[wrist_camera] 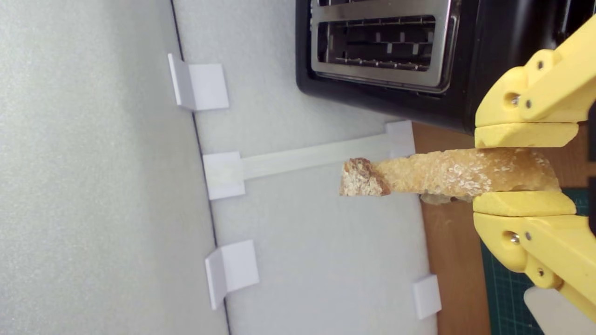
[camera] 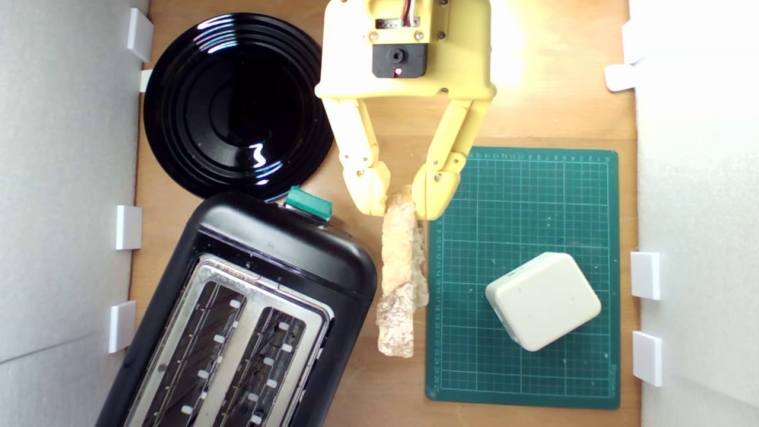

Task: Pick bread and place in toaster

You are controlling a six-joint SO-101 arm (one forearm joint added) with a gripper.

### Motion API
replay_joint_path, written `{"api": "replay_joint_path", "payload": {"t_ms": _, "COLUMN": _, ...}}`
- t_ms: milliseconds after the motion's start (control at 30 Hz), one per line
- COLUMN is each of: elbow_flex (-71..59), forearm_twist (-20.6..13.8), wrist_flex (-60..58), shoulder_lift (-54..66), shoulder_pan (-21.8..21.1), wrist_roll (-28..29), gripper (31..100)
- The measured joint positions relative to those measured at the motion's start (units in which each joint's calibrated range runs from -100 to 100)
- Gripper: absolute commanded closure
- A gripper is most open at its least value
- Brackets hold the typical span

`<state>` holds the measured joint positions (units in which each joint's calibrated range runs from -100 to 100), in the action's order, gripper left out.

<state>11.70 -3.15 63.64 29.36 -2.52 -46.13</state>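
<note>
One slice of rustic white bread [camera: 399, 279], pale and porous with a tan-brown crust, is what your yellow plastic pincer [camera: 399, 204] is clenched on: in the exterior view you can see the two yellow fingers [camera: 369, 187] pressing on the slice's upper end from either side, with the bread turned edge-on to the camera and its length reaching down the picture. Your wrist view shows the same grip closer up, with the bread [wrist_camera: 447, 174] squeezed between the two flat fingertip pads [wrist_camera: 524, 204] and its crusty free end sticking out past them. You have the slice just beside the large black two-slot toaster [camera: 284, 255], at that toaster's side on the exterior view's right, over the strip of brown wooden surface [camera: 551, 107] between the toaster and the dark green gridded cutting mat [camera: 533, 196]. Whether the bread's lower end touches the surface you cannot tell. Your toaster lies at an angle, its silver metal top plate [camera: 252, 305] and both long slots facing up, and its teal-green lever knob [camera: 308, 203] at the end nearest the pincer. Behind it, touching or just beside its end, sits a round glossy black plate [camera: 237, 104]. On the mat, well apart from the bread, rests a cream rounded-square block [camera: 542, 299]. White foam walls [camera: 65, 178] with small white clips [camera: 128, 227] enclose the surface on both sides.
</note>
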Motion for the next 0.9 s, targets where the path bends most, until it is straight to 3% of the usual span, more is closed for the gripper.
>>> {"api": "replay_joint_path", "payload": {"t_ms": 400, "elbow_flex": 4.6, "forearm_twist": -0.3, "wrist_flex": 0.0, "shoulder_lift": 0.0, "shoulder_pan": 7.7, "wrist_roll": -4.8, "gripper": 74.7}}
{"api": "replay_joint_path", "payload": {"t_ms": 700, "elbow_flex": 10.6, "forearm_twist": -10.1, "wrist_flex": 0.0, "shoulder_lift": -4.9, "shoulder_pan": 8.1, "wrist_roll": -2.5, "gripper": 74.7}}
{"api": "replay_joint_path", "payload": {"t_ms": 900, "elbow_flex": 14.9, "forearm_twist": -11.2, "wrist_flex": 0.5, "shoulder_lift": -8.3, "shoulder_pan": 9.6, "wrist_roll": -2.2, "gripper": 74.7}}
